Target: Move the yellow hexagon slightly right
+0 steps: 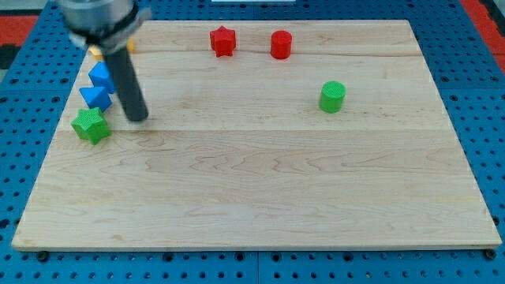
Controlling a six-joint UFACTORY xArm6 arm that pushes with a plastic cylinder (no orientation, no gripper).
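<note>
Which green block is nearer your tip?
The green star, just left of my tip at the view's left; the green cylinder sits far right.

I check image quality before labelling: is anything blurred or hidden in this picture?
Camera view: even lighting, no glare; the arm's upper part is motion-blurred, my tip less so; the yellow hexagon is mostly hidden behind the arm; the green star is sharp.

Yellow hexagon point(95, 52) — top-left, mostly hidden

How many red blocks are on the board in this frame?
2. A red star and a red cylinder sit side by side, apart, near the view's top edge, the cylinder to the right. The arm covers part of the top-left corner, so another could be hidden.
</note>
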